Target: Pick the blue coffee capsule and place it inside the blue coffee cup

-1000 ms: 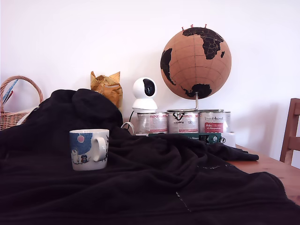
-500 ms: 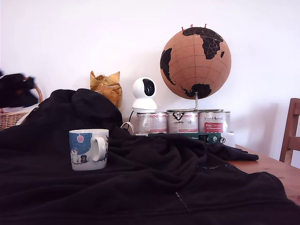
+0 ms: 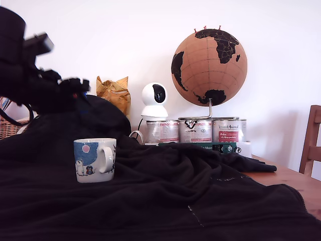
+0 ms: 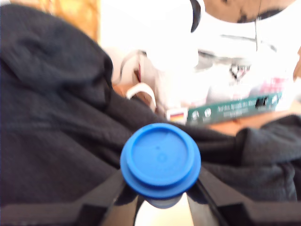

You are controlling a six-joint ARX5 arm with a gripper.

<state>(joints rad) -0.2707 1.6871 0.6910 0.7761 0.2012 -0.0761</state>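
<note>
Pick: complete, as far as the wrist view shows. The capsule (image 4: 160, 160) sits between the two dark fingers (image 4: 101, 200) of the gripper (image 4: 160, 200), flat blue end toward the camera; the jaws are clamped on its sides. The capsule is off the cloth and carried in the air.

Placement: outstanding. In the exterior view the cup (image 3: 95, 159) stands upright on the black blanket (image 3: 165, 201), handle toward that view's right, with nothing near its rim. Its inside cannot be seen from this angle. The cup shows partly at the bottom edge of the wrist view.

Arm position: the arm (image 3: 30, 75) enters from the exterior view's left edge, blurred, raised above the blanket and well apart from the cup, up and to that view's left of it. The capsule itself cannot be made out in this view.

Remaining work, by judgement: carry the capsule over the cup mouth, lower, and release. The mouth is modest in width, so the capsule needs to be centred before release. The blanket beneath is soft and creased, so a knock against the rim could tip the cup.

Background, farthest: three tins (image 3: 195, 130) with a green box (image 3: 220, 147) before them, a white camera (image 3: 155, 100), a cork globe (image 3: 209, 68), and a wicker basket (image 3: 12, 125) at the exterior view's left. None obstructs the route.
</note>
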